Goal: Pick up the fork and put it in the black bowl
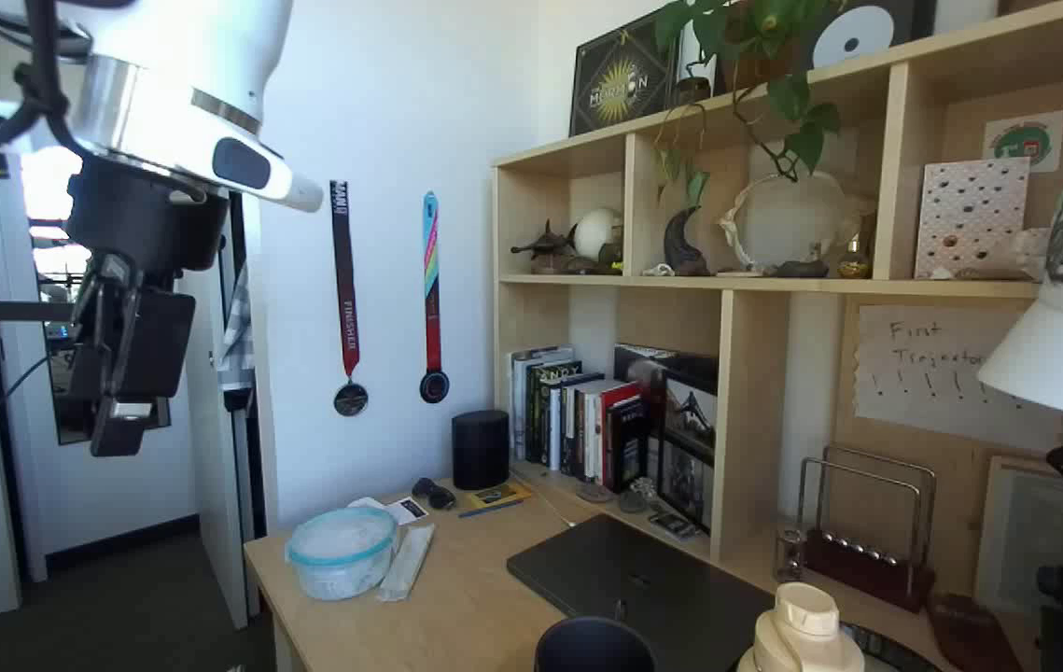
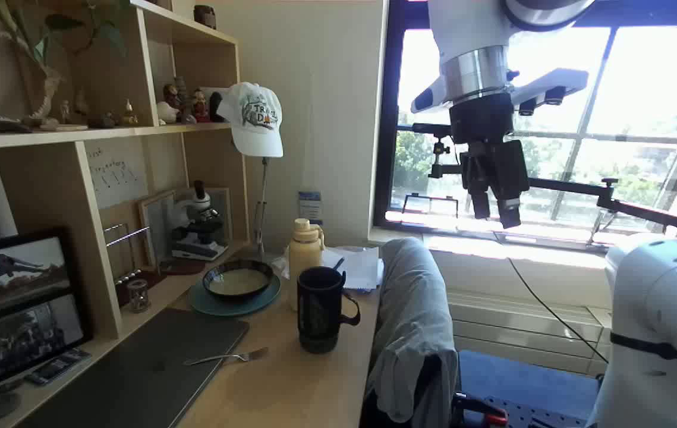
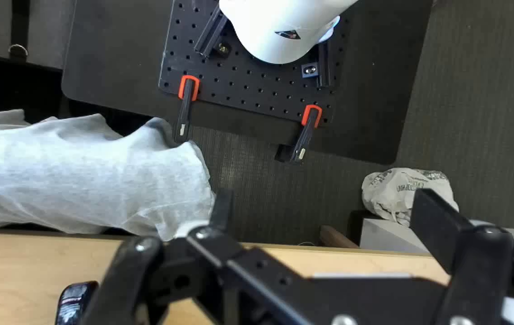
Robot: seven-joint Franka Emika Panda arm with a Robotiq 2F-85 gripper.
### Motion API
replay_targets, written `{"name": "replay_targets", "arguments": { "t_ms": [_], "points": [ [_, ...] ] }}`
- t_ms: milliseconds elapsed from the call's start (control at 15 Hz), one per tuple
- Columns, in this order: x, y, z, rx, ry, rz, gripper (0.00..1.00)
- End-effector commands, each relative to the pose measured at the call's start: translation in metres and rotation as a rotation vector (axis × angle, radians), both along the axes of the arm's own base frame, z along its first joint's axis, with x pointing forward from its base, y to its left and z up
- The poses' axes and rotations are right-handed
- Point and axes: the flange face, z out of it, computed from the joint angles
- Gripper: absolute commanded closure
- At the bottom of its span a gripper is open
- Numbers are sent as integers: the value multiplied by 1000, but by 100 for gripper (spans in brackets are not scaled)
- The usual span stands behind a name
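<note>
Fork (image 2: 244, 356) lies across laptop (image 2: 148, 368) edge onto table (image 2: 290, 386); bowl (image 2: 238, 280) on plate (image 2: 234, 308). Gripper (image 2: 496, 217) high, well apart, wide, nothing held. Risks: closing too high could miss thin fork; pressing too low could scrape laptop; sloppy approach could knock nearby mug (image 2: 318, 309)

1. Two medals (image 1: 351, 399) are hung on the wall (image 1: 382, 121).
2. Books (image 1: 592, 429) are lined up beside framed photos (image 1: 688, 411).
3. A cap (image 2: 258, 119) is held up on a thin pole (image 2: 264, 181).
4. A laptop (image 1: 624, 569) is laid closed on the desk (image 1: 456, 597).
</note>
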Motion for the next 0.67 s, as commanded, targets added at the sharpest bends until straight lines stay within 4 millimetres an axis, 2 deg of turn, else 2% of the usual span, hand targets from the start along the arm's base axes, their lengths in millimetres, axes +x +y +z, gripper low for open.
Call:
{"name": "replay_targets", "arguments": {
  "t_ms": [0,267,400,600],
  "points": [
    [0,0,0,0,1,0,0],
    [0,0,0,0,1,0,0],
    [16,-5,-4,6,13,16,0],
    [50,-3,-12,-9,19,63,0]
  ]
}}
